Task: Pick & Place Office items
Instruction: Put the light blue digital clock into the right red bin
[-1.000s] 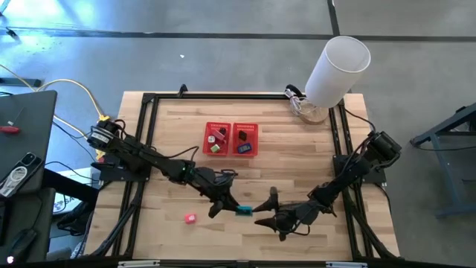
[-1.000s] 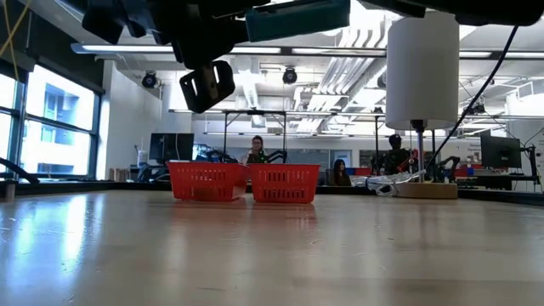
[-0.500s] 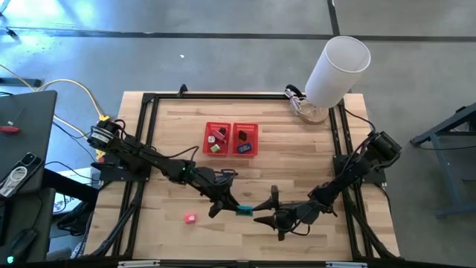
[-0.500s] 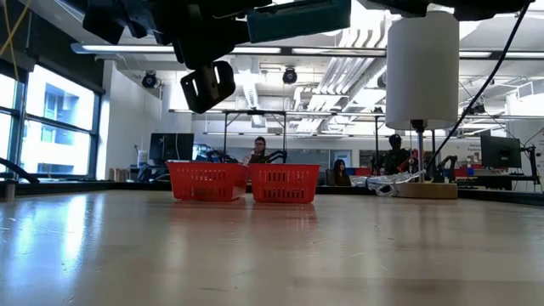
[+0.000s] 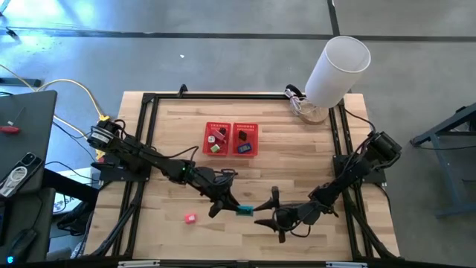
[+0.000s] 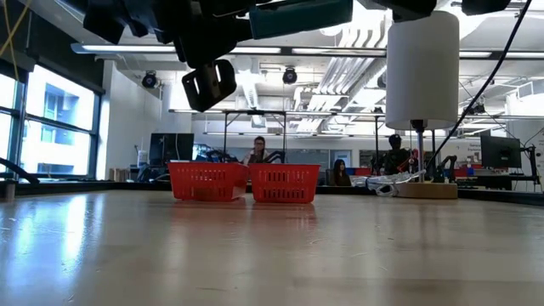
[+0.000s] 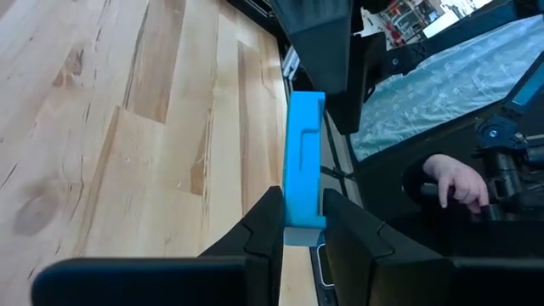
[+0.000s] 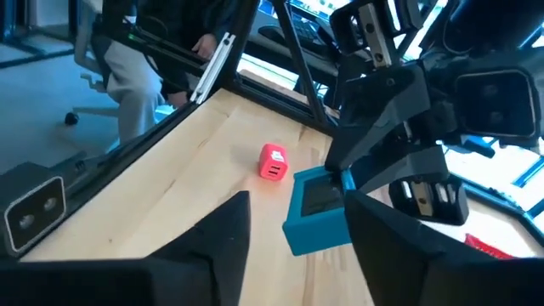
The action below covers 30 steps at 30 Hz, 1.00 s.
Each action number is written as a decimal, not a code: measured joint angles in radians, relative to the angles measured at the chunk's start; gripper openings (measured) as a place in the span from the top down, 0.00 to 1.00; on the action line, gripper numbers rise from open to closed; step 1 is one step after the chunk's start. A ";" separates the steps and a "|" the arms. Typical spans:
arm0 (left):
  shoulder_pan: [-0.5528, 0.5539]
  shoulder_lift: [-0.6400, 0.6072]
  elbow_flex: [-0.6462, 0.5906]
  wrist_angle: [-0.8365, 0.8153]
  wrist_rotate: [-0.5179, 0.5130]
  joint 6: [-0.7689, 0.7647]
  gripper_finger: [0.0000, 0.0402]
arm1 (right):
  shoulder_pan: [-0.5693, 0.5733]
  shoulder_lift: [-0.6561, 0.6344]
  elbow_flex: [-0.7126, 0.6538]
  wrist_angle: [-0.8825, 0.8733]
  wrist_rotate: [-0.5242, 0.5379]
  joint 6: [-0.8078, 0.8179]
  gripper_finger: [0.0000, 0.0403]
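Wooden table (image 5: pixel 297 160) carries the red mesh baskets (image 5: pixel 231 139); nearer the front edge, the left gripper (image 5: pixel 232 202) clamps the teal item (image 5: pixel 244 211) aloft, apparently a handover, the right gripper (image 5: pixel 262 218) standing open just short of it

Pale wood-plank table (image 5: pixel 297 160) — faintly glossy; red mesh baskets (image 5: pixel 231 139); matt teal item (image 8: pixel 316 210).

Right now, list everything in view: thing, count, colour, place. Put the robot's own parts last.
Teal item: one, teal, held above the table's near middle.
Red-pink item: one, red-pink, alone on the near-left wood.
Mesh baskets: two, red, side by side, table centre, small items inside.
Cylinder: one, white, far-right corner.
Table: one, pale wood, black frame.
People: several, in the room behind.
Left gripper: one, dark, shut on the teal item.
Right gripper: one, dark, fingers open just short of the teal item's other end.
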 joint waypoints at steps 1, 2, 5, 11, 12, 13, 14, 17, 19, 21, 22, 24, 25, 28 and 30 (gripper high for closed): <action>0.000 0.000 0.000 -0.001 0.000 0.000 0.85 | -0.002 0.000 0.000 -0.002 0.000 0.014 0.54; 0.000 0.000 0.000 -0.001 0.000 0.000 0.85 | -0.002 0.000 0.000 -0.004 0.001 0.018 0.51; 0.000 0.000 0.000 -0.001 0.000 0.000 0.85 | 0.002 0.000 0.000 -0.004 0.002 0.018 0.40; 0.000 0.000 0.000 0.000 0.000 0.000 0.85 | 0.007 0.000 0.000 -0.012 0.000 0.020 0.20; 0.000 0.000 0.000 0.000 0.000 0.000 0.85 | 0.007 0.000 0.000 -0.013 0.000 0.034 0.18; 0.000 0.000 0.000 0.000 0.000 0.000 0.85 | 0.007 0.000 0.000 -0.013 0.000 0.050 0.16; 0.000 0.000 0.000 0.000 0.000 0.000 0.85 | 0.005 0.000 0.000 -0.012 -0.001 0.059 0.15; 0.000 0.000 0.000 0.005 0.000 0.000 0.85 | -0.007 0.000 0.000 -0.008 -0.010 0.005 0.13; 0.000 0.000 0.000 0.017 -0.001 0.000 0.85 | -0.016 0.000 0.000 0.004 0.001 -0.033 0.13; 0.000 0.000 0.000 0.026 -0.018 -0.019 0.85 | -0.031 0.000 0.000 0.003 0.002 -0.044 0.13; 0.000 0.000 0.000 0.031 -0.030 -0.032 0.85 | -0.039 0.000 0.000 0.002 0.001 -0.045 0.13; 0.000 0.000 0.000 0.040 -0.034 -0.042 0.85 | -0.052 0.000 0.000 0.004 0.001 -0.046 0.12; 0.000 0.000 0.000 0.040 -0.034 -0.043 0.85 | -0.059 0.000 0.000 0.003 0.002 -0.046 0.12; 0.000 0.000 0.000 0.039 -0.045 -0.043 0.85 | -0.075 0.000 0.000 0.004 0.000 -0.029 0.12; 0.002 0.000 0.000 0.039 -0.054 -0.043 0.85 | -0.086 0.000 0.000 0.003 -0.005 -0.014 0.12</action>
